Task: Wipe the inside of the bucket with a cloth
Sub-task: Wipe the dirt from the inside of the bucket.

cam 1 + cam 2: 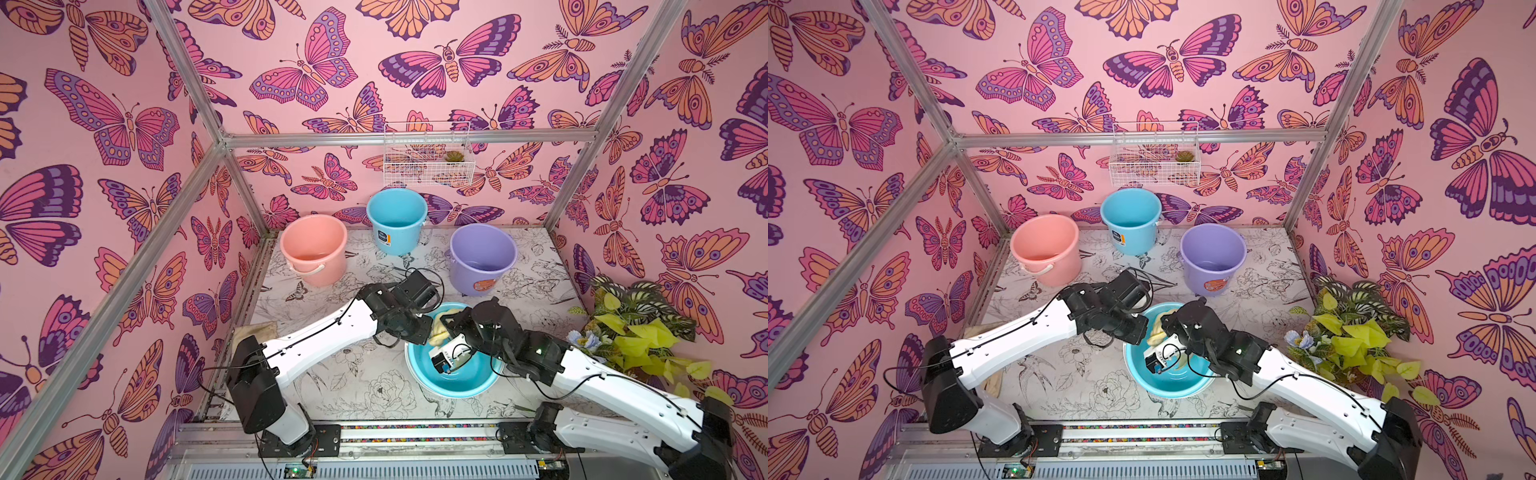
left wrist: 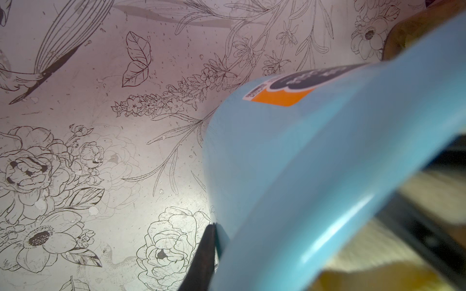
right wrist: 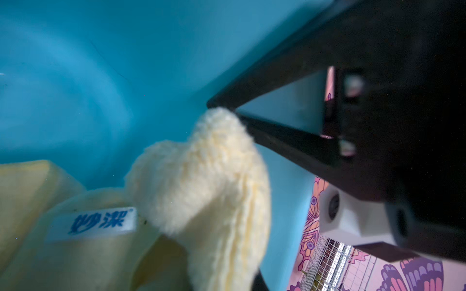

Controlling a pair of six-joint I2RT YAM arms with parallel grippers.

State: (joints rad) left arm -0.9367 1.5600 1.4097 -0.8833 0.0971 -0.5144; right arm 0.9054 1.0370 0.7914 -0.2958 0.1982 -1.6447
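Observation:
A light blue bucket [image 1: 457,384] [image 1: 1169,384] stands upright at the front middle of the table, its mouth facing up. My left gripper [image 2: 219,231] is shut on its rim, with one dark finger [image 2: 201,257] on the outer wall [image 2: 290,156] beside an orange and dark label. The pale yellow cloth [image 3: 201,181] [image 1: 439,332] [image 1: 1156,328] hangs inside the bucket against the blue wall [image 3: 88,75], its blue-lettered label facing out. My right gripper [image 3: 227,282] is shut on the cloth; its fingers pinch the fabric at their tips.
Upright at the back stand a pink bucket [image 1: 313,249], a blue bucket [image 1: 397,220] and a purple bucket [image 1: 482,257]. A white wire basket [image 1: 428,160] hangs on the back wall. Leafy plants [image 1: 636,328] fill the right side. A tan rag [image 1: 253,330] lies under my left arm.

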